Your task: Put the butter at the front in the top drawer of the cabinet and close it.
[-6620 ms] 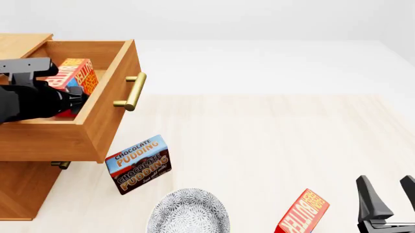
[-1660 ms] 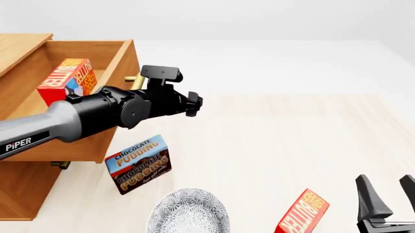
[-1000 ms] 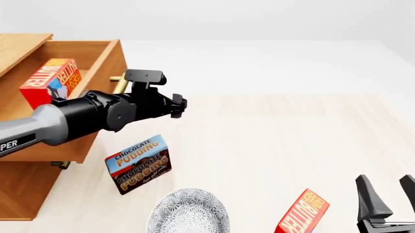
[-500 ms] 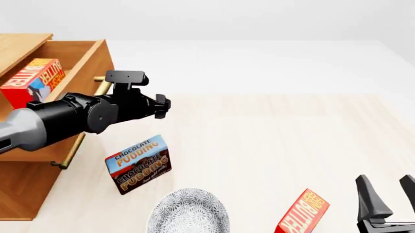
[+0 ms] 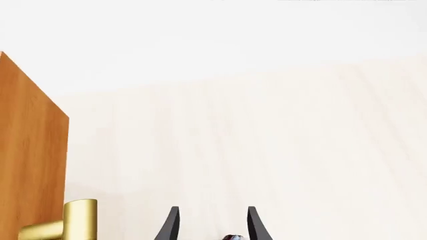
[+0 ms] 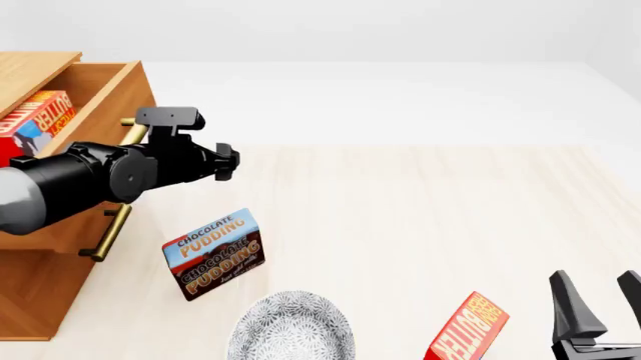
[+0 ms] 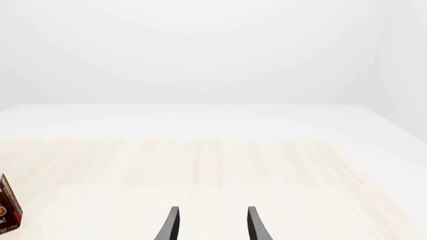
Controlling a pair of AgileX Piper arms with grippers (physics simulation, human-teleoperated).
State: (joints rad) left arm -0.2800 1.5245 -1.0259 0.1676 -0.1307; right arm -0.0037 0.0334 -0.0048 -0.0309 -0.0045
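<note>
The cabinet stands at the far left, its top drawer pulled partly out. A red butter carton lies inside the drawer. My left gripper is just right of the drawer front, and the arm lies across the brass handle. In the left wrist view that gripper is open and holds nothing, with the handle beside it. An identical butter carton stands near the table's front edge. My right gripper is open just right of it, also in the right wrist view.
A blue-brown chocolate pudding box stands on the table below the left arm. A patterned grey plate sits at the front edge beneath it. A carton edge shows at the side of the right wrist view.
The top drawer has slid leftward into the cabinet with the left arm against its front. The butter inside went with it. The right arm has not moved.
</note>
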